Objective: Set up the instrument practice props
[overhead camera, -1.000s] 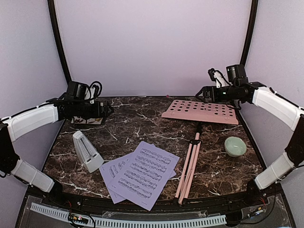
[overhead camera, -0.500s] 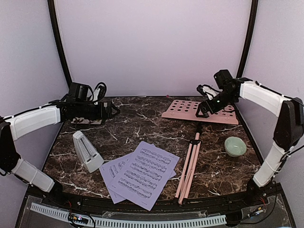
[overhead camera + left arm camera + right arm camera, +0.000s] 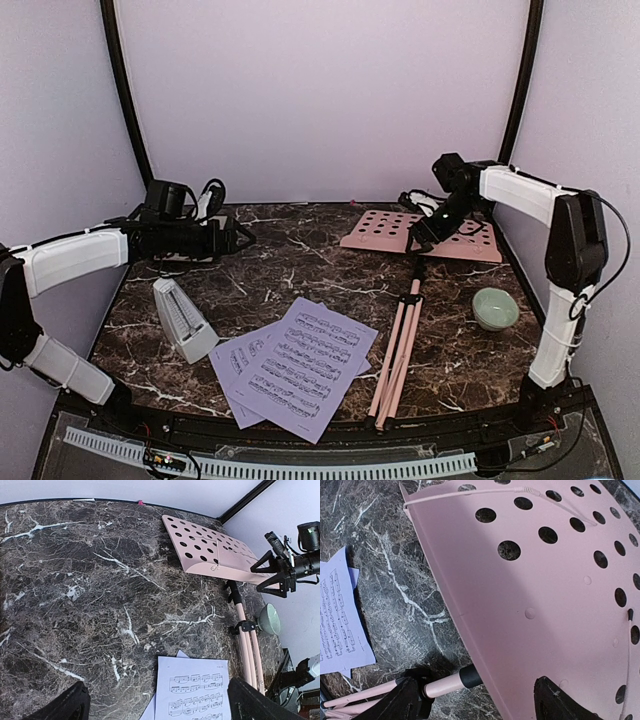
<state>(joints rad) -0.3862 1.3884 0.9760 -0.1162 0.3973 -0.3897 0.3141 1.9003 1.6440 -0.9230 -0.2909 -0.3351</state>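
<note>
Hovering, fingers apart, over the desk edge of the music stand (image 3: 380, 230) lying flat at the table's (image 3: 300, 250) far right, the right gripper (image 3: 418, 236) is judged to be starting the stand-raising step and must next clamp that edge squarely, while the left gripper (image 3: 238, 238) hangs spread wide and empty.

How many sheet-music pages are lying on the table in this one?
2. The top page lies near the table's front edge, centre; the lower page sticks out from under it to the left. Others could be hidden beneath.

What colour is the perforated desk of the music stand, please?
The music stand desk is pale pink, clearest in the right wrist view.
</note>
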